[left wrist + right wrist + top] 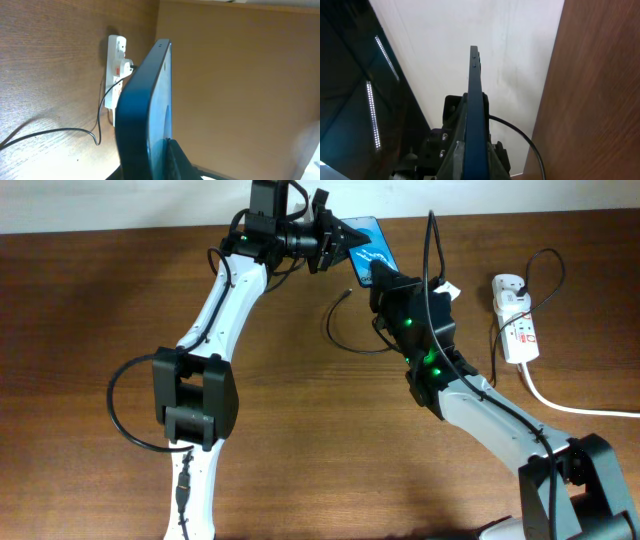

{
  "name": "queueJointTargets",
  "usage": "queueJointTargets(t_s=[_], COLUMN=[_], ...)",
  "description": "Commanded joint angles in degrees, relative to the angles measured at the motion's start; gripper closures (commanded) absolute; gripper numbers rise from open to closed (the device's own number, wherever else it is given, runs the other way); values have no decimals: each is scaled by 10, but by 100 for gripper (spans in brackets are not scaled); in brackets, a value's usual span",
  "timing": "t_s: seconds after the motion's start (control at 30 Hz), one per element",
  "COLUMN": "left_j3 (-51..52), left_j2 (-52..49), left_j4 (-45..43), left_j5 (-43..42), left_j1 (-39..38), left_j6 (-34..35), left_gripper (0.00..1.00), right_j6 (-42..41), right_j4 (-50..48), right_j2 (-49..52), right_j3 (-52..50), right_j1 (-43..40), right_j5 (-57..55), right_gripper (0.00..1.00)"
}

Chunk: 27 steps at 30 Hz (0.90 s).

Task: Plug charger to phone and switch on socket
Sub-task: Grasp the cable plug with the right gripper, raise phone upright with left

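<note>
The phone [372, 242], blue screen up, is held above the far middle of the table. My left gripper [345, 242] is shut on its left end and my right gripper [382, 277] is shut on its near end. The phone shows edge-on in the left wrist view [145, 105] and in the right wrist view [474, 105]. The charger, a thin black cable [330, 328], lies in a loop on the table below the phone, its plug tip [347, 293] free. The white socket [515, 320] lies at the right and also shows in the left wrist view [117, 65].
The socket's thick white cord [570, 406] runs off to the right edge. A black plug and thin cable [545, 275] sit at the socket. A pale wall [500, 195] stands behind the table's far edge.
</note>
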<state>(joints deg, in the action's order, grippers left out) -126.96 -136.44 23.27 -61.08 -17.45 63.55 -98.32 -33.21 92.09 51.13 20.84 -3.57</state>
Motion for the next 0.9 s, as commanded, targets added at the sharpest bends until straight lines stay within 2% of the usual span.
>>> queueJointTargets(t_s=[0.0,0.2,0.3,0.4,0.43,0.47,0.5,0.57,0.6,0.7,0.8,0.87], left_j3=[-6,-6,-6,-6,-6,-6,-6,-6,-6,-6,-6,-6], left_j2=[5,5,5,5,5,5,5,5,5,5,5,5], left_j4=[-3,-3,-3,55,96,148,214,276,309,383,437,454], left_j5=[-62,-66,-64,-66,-66,-67,-67,-67,-78,-86,-87,-87], left_j1=[-9,45,94,165,186,203,220,237,246,249,249,249], left_j6=[-23,-24,-93,-179,-218,-249,-293,-342,-385,-502,-569,-579], left_gripper=[100,100,100,100,100,100,100,100,100,100,100,100], right_j6=[49,48,51,274,311,385,492,541,553,617,689,696], right_j4=[15,26,69,158,190,219,241,267,294,439,637,714], right_j2=[1,1,1,1,1,1,1,1,1,1,2,14], right_j3=[6,6,5,5,5,5,5,6,9,62,188,291], right_j1=[10,9,9,9,9,8,9,7,2,-3,-3,-3], right_j5=[16,16,19,62,73,115,181,219,251,266,238,206], right_gripper=[76,42,32,31,28,26,22,25,32,36,37,38])
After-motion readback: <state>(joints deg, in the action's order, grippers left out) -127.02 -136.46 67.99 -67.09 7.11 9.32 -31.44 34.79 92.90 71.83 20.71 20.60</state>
